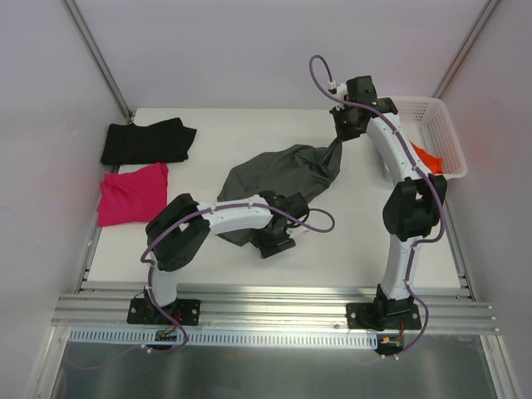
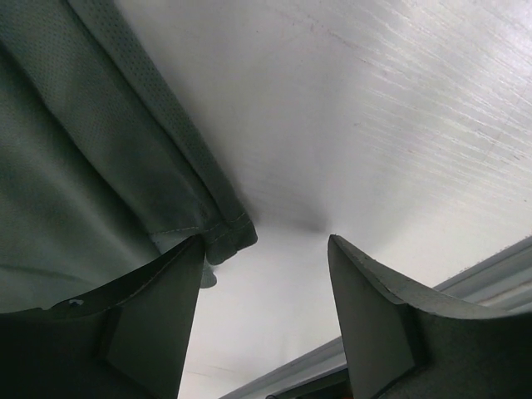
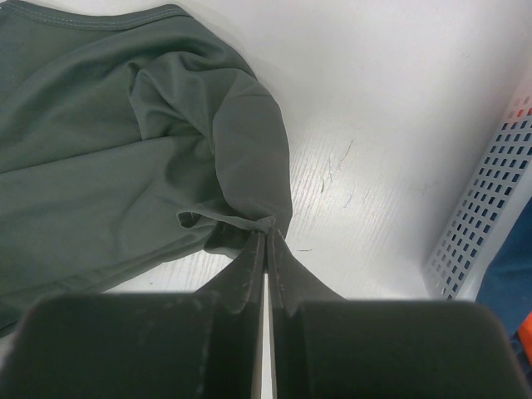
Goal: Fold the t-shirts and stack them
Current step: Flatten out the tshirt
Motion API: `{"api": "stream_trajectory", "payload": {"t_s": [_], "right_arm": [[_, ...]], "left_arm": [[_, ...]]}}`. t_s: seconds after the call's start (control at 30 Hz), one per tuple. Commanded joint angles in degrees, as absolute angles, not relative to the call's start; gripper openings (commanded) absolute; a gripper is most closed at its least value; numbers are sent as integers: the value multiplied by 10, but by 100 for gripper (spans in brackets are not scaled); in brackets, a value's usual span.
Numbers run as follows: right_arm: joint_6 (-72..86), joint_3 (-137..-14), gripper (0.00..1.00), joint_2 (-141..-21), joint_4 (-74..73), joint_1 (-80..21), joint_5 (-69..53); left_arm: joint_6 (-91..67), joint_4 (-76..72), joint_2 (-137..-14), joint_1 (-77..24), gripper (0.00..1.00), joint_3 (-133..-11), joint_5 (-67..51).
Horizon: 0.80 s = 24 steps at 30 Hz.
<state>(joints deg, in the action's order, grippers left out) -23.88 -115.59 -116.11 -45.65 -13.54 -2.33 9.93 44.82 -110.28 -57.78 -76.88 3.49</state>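
Note:
A dark grey t-shirt (image 1: 283, 174) lies crumpled in the middle of the table. My right gripper (image 1: 339, 137) is shut on its far right corner and holds that corner up; the pinched cloth (image 3: 249, 166) bunches at the fingertips in the right wrist view. My left gripper (image 1: 274, 241) is open at the shirt's near edge, low over the table, with a hemmed corner of the shirt (image 2: 229, 233) just by its left finger (image 2: 150, 307). A black t-shirt (image 1: 148, 141) and a magenta t-shirt (image 1: 131, 193) lie folded at the left. An orange t-shirt (image 1: 428, 158) sits in the basket.
A white lattice basket (image 1: 436, 125) stands at the back right edge of the table; its wall (image 3: 490, 208) shows in the right wrist view with some blue cloth (image 3: 507, 283) behind it. The table's metal front rail (image 2: 482, 266) runs close by my left gripper.

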Motion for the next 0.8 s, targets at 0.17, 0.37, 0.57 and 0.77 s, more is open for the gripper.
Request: {"api": "stream_trajectory", "payload": {"t_s": [0.17,0.37,0.57,0.77], "right_arm": [[-240,-1167,1,-1148,-440,-137,-25],[-239,-1169,1,-1148,-438,-136,-25],[-240,-1170,1,-1143,-435,-137,-19],[-242,-1178,1,-1138,-434,-137,-15]], "left_arm": [[100,447,-1124,-578,48,-773,28],[101,448,-1128,-578,35,-772,35],[107,446,-1123,-577,11,-775,64],[126,446,-1104,-554,0,-789,110]]}}
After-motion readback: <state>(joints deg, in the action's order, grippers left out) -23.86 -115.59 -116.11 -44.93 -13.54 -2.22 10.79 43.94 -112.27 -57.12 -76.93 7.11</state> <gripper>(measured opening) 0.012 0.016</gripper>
